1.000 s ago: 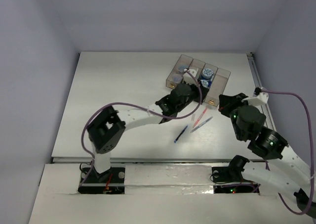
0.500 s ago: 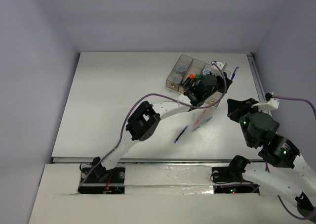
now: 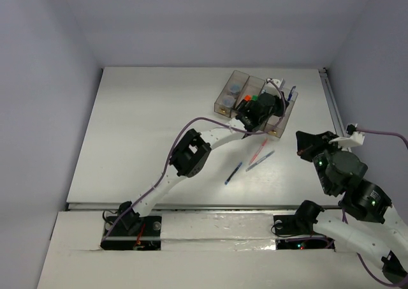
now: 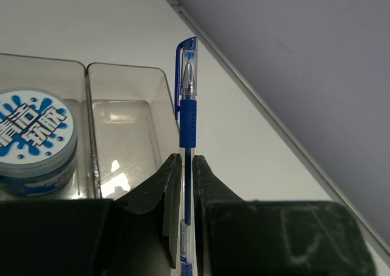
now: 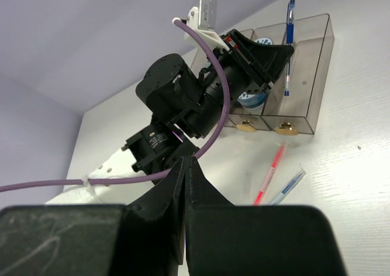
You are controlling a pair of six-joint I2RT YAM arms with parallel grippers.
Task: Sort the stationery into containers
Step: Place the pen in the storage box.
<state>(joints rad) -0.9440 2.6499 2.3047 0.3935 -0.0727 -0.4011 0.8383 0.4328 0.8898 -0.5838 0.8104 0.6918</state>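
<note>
pinching blue pen (image 4: 187,111) in closed-down left tool (image 4: 186,166), above rightmost bin (image 4: 128,130); running lengthwise with bin, near its right wall. parked well apart: right tool (image 5: 184,166), clamped on nothing.

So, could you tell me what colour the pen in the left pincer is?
The pen is blue; clearest in the left wrist view.

Four containers (image 3: 285,110) in one joined row. Four pens: one held blue pen (image 4: 187,114) between the left fingers (image 4: 152,209), and three on the tabletop (image 3: 146,129), namely a loose blue pen (image 3: 233,173), a red pen (image 3: 259,150) and a bluish-purple pen (image 3: 261,161). Two marker caps show: an orange cap (image 3: 245,99) and a green cap (image 3: 253,98). Four rolls are countable: two end-bin rolls (image 3: 235,88) and two patterned rolls (image 4: 33,133); the arm hides any others
</note>
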